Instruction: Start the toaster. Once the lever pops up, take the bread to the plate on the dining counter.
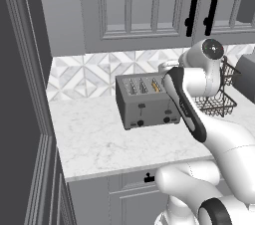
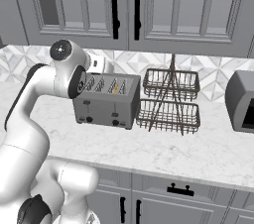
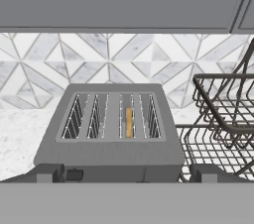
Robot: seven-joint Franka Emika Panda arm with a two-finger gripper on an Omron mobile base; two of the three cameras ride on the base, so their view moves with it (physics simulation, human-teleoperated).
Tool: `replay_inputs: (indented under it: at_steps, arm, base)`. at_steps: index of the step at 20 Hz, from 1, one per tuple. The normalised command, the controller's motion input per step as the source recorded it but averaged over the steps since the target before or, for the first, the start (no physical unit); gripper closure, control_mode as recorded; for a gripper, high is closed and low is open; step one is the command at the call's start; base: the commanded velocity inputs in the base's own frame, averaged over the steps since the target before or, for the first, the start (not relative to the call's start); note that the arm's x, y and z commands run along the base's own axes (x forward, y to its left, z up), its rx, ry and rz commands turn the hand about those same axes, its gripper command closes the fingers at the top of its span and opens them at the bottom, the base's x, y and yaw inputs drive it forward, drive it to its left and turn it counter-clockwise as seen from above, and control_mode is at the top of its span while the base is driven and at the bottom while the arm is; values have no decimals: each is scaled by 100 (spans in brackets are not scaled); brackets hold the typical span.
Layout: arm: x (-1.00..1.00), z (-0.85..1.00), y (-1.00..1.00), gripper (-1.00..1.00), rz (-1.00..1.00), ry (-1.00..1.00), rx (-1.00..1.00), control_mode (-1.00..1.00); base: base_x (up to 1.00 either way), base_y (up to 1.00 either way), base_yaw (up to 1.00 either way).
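Two fingers (image 3: 49, 173) spread; one toaster (image 3: 111, 129), four slots, one bread (image 3: 128, 122).

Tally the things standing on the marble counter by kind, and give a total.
toaster: 1
bread slice, in one toaster slot: 1
black wire basket rack, two tiers: 1
grey appliance at the right edge: 1
Total: 4
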Motion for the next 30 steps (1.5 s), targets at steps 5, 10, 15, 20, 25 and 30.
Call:
replay_inputs:
  at_steps: [5,10,15,20,25,30]
  arm:
    - [0,0,0,-100,0,0,0,-100]
    - [0,0,0,-100,0,0,0,-100]
    - [0,0,0,-100,0,0,0,-100]
    - [0,0,0,-100,0,0,0,-100]
    - [0,0,0,-100,0,0,0,-100]
    - [0,0,0,-100,0,0,0,-100]
  base:
    - [0,0,0]
    - [0,0,0]
    - [0,0,0]
    - [0,0,0]
    - [0,0,0]
    - [0,0,0]
